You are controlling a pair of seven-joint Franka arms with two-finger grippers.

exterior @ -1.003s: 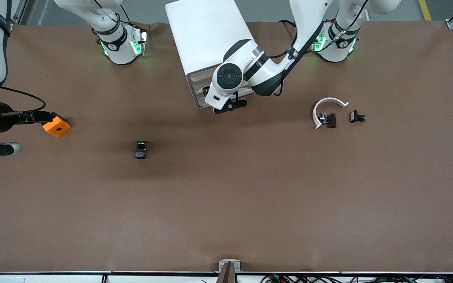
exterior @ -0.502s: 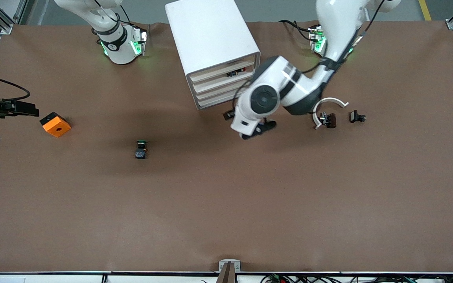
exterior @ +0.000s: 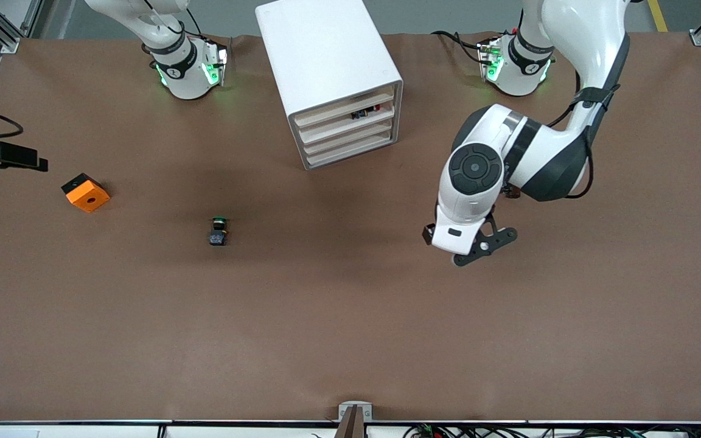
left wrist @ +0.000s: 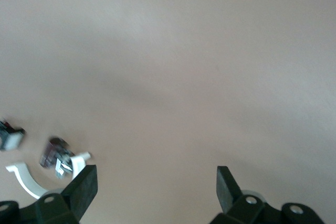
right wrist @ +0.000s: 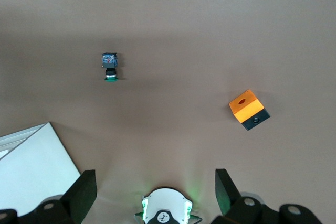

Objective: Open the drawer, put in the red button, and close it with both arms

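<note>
While a red button (exterior: 363, 113) sits in the cabinet's second drawer (exterior: 350, 114), apparently shut, both open, empty tools, left tool (exterior: 483, 243) and right tool (right wrist: 152, 190), hang over the desk (exterior: 350, 328).

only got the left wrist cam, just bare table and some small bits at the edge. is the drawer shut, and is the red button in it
Observer: On the front view all three drawer fronts of the cabinet look pushed in. A small dark part with some red shows in the gap above the second drawer from the top. I cannot confirm it is the red button.
Operator: ok where's the right gripper, mine's just open over bare table
Observer: The right gripper hangs open and empty over the right arm's end of the table, beside the orange block.
</note>
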